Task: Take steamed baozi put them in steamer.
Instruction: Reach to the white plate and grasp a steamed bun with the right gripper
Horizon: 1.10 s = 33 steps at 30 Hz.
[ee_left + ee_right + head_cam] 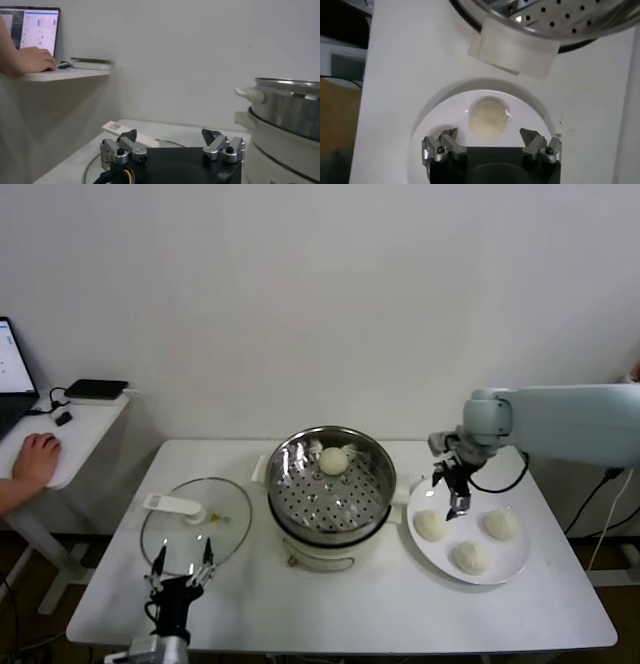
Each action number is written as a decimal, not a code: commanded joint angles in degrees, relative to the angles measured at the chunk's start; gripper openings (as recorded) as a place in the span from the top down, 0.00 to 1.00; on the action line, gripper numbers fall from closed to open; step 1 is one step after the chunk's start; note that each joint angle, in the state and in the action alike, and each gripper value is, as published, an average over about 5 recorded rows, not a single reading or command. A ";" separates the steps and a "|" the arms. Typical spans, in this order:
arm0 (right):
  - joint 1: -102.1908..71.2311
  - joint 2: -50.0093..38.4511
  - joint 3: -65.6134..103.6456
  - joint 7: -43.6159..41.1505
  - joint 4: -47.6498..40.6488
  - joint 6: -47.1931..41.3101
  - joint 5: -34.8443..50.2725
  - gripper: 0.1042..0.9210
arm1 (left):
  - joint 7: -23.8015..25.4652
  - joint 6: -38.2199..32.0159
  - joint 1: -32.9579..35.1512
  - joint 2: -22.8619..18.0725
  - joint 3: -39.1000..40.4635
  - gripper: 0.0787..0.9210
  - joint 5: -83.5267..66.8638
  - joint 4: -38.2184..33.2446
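Progress: one baozi [333, 460] sits on the perforated tray of the steamer [330, 484]; three remain on the white plate [515, 561]. Right gripper [452, 502] hovers spread wide and empty above the plate's nearest bun [488, 118], apparently before the second pick. Left gripper [182, 569] idles, spread, by the glass lid [195, 522].

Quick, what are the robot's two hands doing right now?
Left hand: open, empty, parked by the glass lid.
Right hand: open, empty, hovering above a baozi on the plate.

Open left gripper [170, 141] beside steamer [287, 107]
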 commanded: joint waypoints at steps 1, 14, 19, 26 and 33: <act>-10.32 -1.06 6.24 2.87 -3.31 -3.61 -4.39 0.12 | 0.03 0.07 -0.04 0.24 -0.16 0.12 0.04 0.15; -17.10 -0.76 12.41 4.02 -6.49 -4.57 -6.48 0.12 | 0.02 0.08 -0.16 0.15 -0.15 0.12 0.26 0.40; -18.27 -0.46 13.85 4.37 -7.36 -4.63 -7.00 0.12 | 0.01 0.07 -0.08 0.11 -0.16 0.12 0.34 0.27; -18.45 -0.27 14.40 4.35 -7.73 -4.59 -7.66 0.14 | -0.05 -0.03 -0.12 0.10 -0.26 0.12 0.34 0.44; -17.51 -0.28 14.14 4.13 -7.23 -4.55 -8.22 0.29 | -0.10 -0.02 -0.19 0.15 -0.16 0.12 0.34 0.43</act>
